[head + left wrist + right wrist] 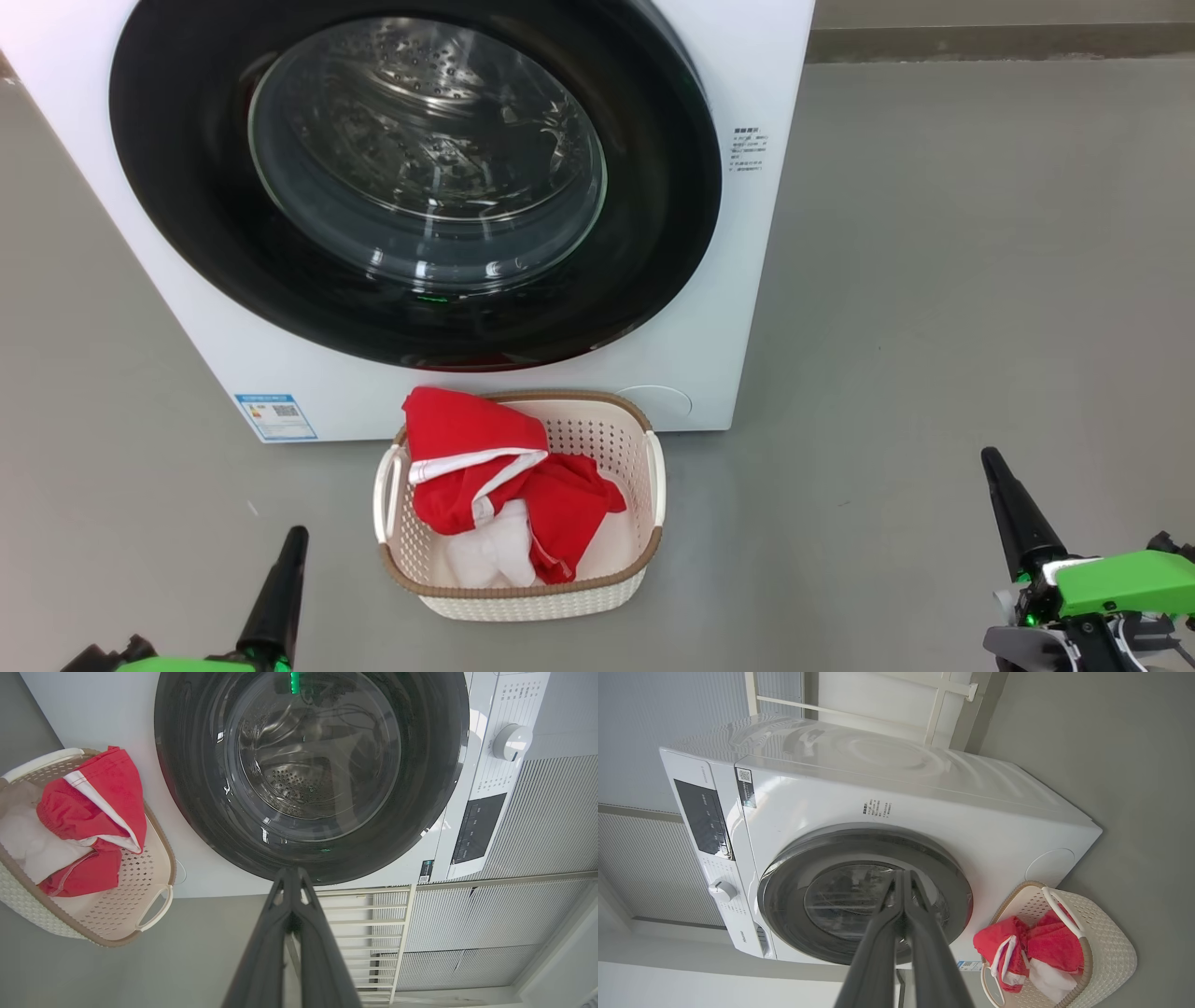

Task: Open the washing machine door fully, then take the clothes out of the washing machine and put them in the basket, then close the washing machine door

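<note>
The white washing machine [766, 280] fills the upper head view, its round black-rimmed washing machine door [415, 177] lying against the front, steel drum visible through the glass. In front of it on the floor stands the cream basket [644, 448] holding the red and white clothes [495, 476]. My left gripper [294, 534] points up at the lower left, shut and holding nothing, well short of the basket. At the lower right my right gripper [988, 455] is shut and holding nothing too. The left wrist view shows the door [313, 774], basket [154, 905] and clothes [93, 812]; the right wrist view shows them as well.
Grey floor [980, 280] spreads to the right of the machine and around the basket. A blue label [275, 416] sits on the machine's lower front. The control panel with a white knob [511, 742] lies beside the door, and a ribbed wall with a white rack [364, 933] stands beyond.
</note>
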Available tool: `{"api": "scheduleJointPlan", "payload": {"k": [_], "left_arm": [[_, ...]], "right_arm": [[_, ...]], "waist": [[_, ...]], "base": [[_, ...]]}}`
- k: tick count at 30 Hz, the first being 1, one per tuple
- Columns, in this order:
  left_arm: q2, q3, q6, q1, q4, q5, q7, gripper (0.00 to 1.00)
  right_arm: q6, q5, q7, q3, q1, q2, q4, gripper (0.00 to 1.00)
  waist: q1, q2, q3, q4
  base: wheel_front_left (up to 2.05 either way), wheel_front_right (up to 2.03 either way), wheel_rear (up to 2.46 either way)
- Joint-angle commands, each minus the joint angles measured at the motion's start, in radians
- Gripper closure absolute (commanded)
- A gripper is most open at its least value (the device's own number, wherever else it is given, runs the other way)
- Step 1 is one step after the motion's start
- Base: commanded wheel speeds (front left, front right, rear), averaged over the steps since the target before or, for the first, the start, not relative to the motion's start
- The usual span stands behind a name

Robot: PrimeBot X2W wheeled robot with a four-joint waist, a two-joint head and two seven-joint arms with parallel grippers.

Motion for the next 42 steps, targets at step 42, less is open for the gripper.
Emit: {"api": "scheduleJointPlan", "payload": {"k": [42], "left_arm": [[0.003,0.04,-0.007,-0.056,-0.029,-0.066,0.018,1.0]], "right_arm": [[-0.001,0.064,0.021,0.008,-0.059,-0.004,-0.034,1.0]], "waist": [[0.0,0.0,0.0,0.0]], "base": [[0.0,0.0,0.0]]}}
